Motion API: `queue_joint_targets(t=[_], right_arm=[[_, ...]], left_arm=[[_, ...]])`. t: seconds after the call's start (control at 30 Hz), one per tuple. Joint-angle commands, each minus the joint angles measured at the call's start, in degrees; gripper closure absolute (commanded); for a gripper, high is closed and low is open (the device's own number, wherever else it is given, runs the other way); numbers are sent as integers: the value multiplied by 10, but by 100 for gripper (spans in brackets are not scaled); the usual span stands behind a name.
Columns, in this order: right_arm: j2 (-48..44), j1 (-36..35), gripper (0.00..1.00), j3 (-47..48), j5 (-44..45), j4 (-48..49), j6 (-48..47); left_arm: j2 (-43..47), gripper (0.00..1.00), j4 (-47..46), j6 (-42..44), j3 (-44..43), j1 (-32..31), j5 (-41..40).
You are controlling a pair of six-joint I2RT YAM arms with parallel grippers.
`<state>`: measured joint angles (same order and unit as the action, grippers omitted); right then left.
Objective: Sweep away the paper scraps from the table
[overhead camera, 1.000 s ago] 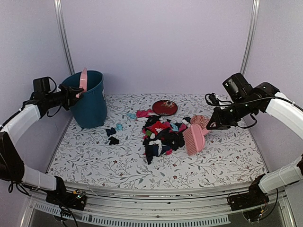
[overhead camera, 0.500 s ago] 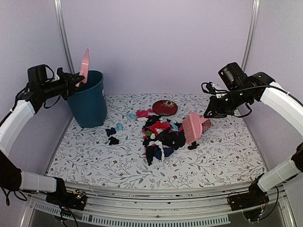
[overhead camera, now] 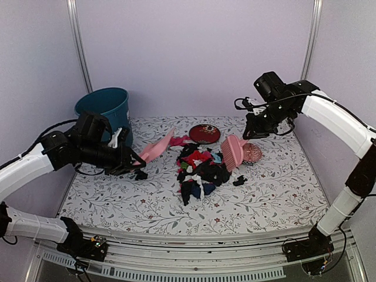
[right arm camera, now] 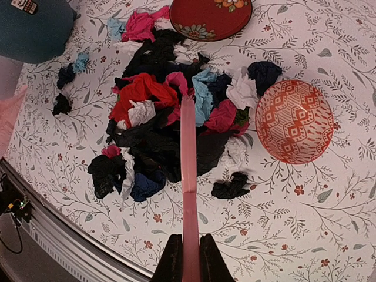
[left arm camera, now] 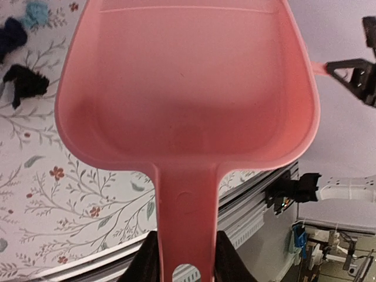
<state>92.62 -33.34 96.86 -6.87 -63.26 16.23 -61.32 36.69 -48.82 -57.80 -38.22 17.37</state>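
The left hand (left arm camera: pixel 185 264) was pinching the handle of the pink pan (left arm camera: pixel 188 88) between its fingers. The pan was empty and hung tilted, low over the worktop (overhead camera: pixel 117 200), with its mouth turned to the pile. Two or three dark scraps lay alone just beside this hand, and the blue bin (overhead camera: pixel 108 106) stood behind it.

The right hand (right arm camera: pixel 189 261) was pressed tight on the thin handle of the pink brush (overhead camera: pixel 232 151). The brush head stood at the right edge of the pile, next to the patterned dish (right arm camera: pixel 294 120). I could not tell if the bristles touched the cloth. The scraps (right arm camera: pixel 158 117) lay in one heap in the middle of the worktop, black, red, pink and some blue, just in front of the red plate (overhead camera: pixel 204 133).

I think the step was to bring pan and brush together around the heap. To do it well, the lip of the pan should lie flat on the worktop at the left side of the heap, so that nothing slides under it. The brush should then push leftward in short, low strokes and stay away from the dish and the plate. One black scrap lay apart at the right of the heap, below the brush, and would need its own stroke.

A second before, the left hand was up at the bin with the pan standing in it; now it had come down beside the heap. The brush had been lower and nearer to me, at the right of the heap, and it had since moved up to the far right edge.
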Motion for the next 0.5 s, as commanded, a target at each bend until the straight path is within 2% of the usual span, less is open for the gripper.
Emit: queue_joint_targets(t=[0.0,0.27,0.47], right_arm=[[33,-18,98,48,61,-29,-29],[83,-32,98,74,106,-70,-12],[105,-55,98,73,113,-73,-28]], left_arm=[[14,80,104,3,25,-73,-56],[-29,80,231,-2,18,-197,-62],[-135,81,291,18,-26,-314,-93]])
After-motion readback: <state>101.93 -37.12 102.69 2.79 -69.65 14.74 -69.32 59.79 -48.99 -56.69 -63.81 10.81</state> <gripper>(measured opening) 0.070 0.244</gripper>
